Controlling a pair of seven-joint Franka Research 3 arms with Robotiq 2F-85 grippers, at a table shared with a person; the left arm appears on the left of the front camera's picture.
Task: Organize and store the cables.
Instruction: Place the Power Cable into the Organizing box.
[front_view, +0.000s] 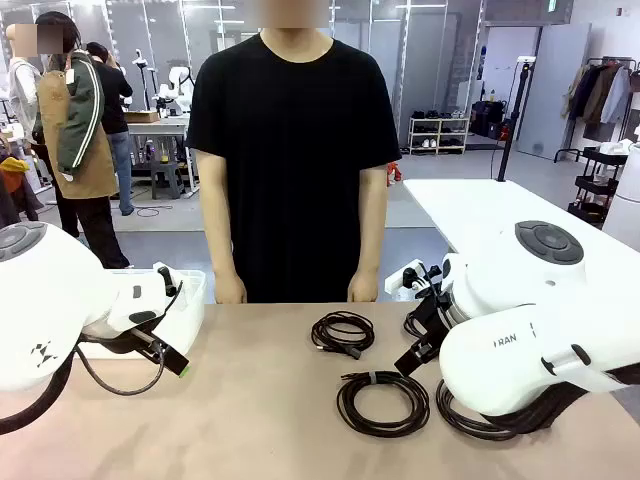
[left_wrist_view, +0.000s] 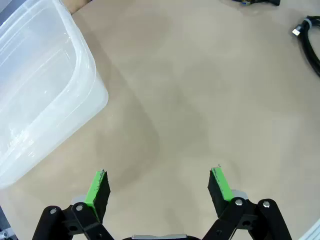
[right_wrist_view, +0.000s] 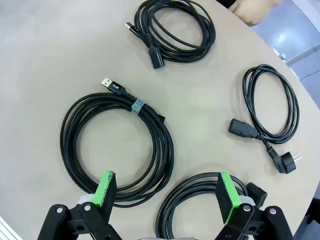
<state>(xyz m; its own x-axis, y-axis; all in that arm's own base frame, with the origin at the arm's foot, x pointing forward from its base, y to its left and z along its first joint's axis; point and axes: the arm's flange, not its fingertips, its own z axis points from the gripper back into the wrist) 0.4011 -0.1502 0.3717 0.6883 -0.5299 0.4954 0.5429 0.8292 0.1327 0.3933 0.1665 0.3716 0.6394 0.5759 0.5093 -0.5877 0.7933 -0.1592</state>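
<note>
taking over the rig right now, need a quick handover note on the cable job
Left end effector: open, empty, over bare table beside the clear bin.
Right end effector: open, empty, above the coils.
Four cable coils on the table: banded coil, far coil, power cord, fourth coil under the right end effector.
Done: no coil gripped or binned that I can see.
Left: all four, probably into the bin.

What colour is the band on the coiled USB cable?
Grey; the band shows best in the right wrist view.
</note>
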